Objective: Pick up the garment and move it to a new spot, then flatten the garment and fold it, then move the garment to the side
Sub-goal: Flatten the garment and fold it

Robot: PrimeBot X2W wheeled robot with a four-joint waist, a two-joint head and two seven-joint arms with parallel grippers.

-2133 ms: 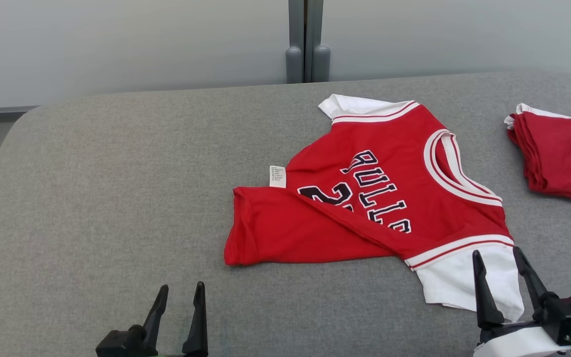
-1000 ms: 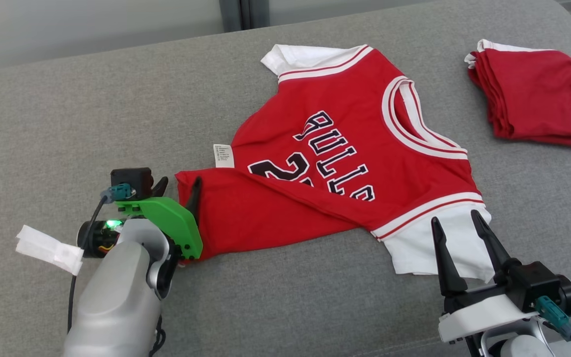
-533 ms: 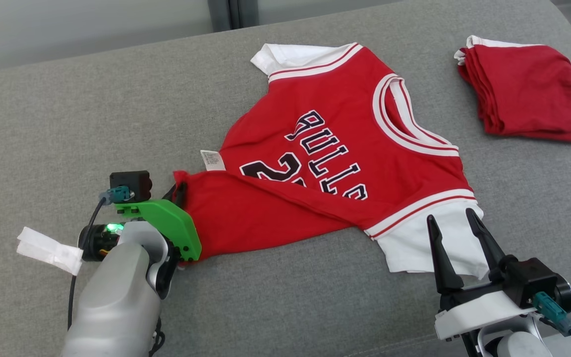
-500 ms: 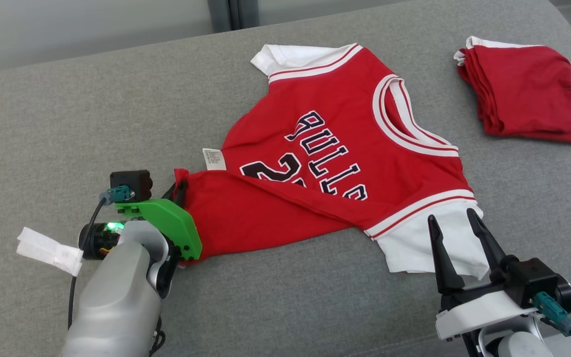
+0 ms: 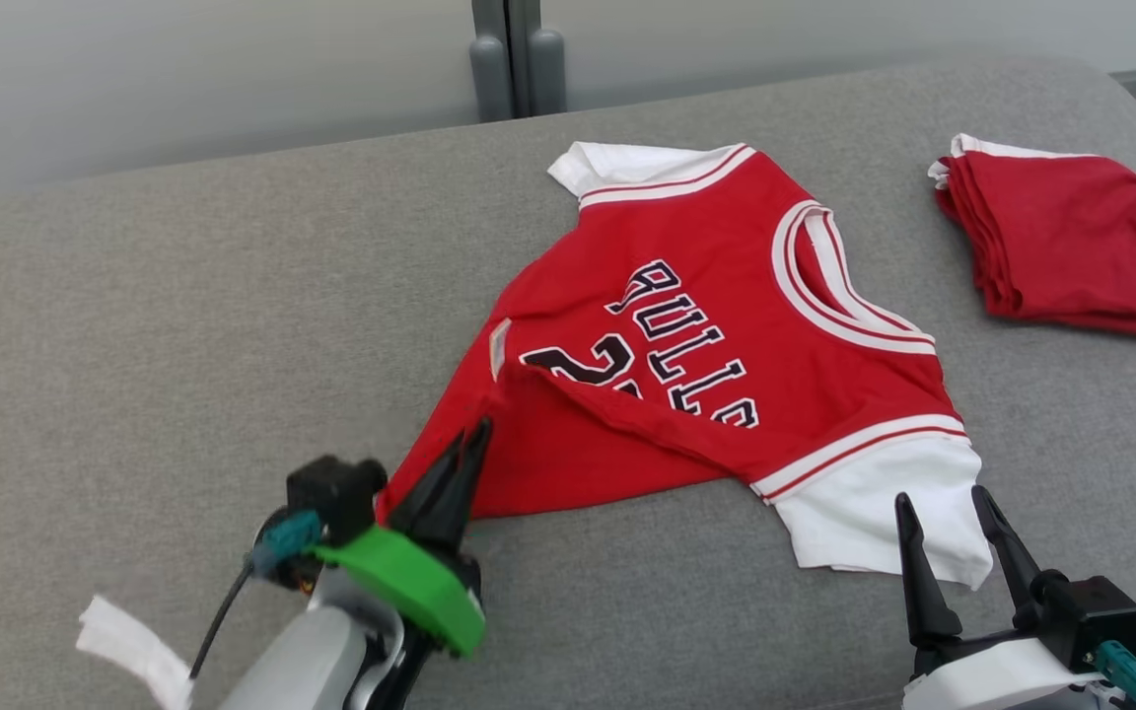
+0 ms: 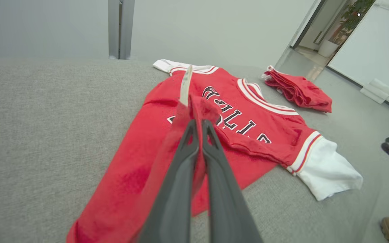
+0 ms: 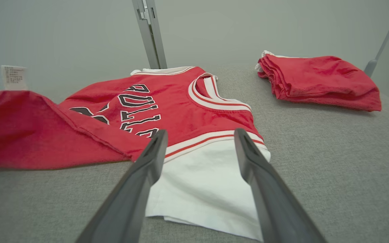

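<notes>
Two grippers are seen over a grey, felt-like table (image 5: 183, 316). The left gripper (image 5: 474, 434) is angled up and forward, its fingers clamped together on the red hem of the garment (image 5: 686, 296), a soft jersey with white sleeves and striped trim, spread mid-table. That corner is held raised. The right gripper (image 5: 941, 501) is poised low by a white sleeve, fingers apart. A folded red stack (image 5: 1071, 237) lies far right.
</notes>
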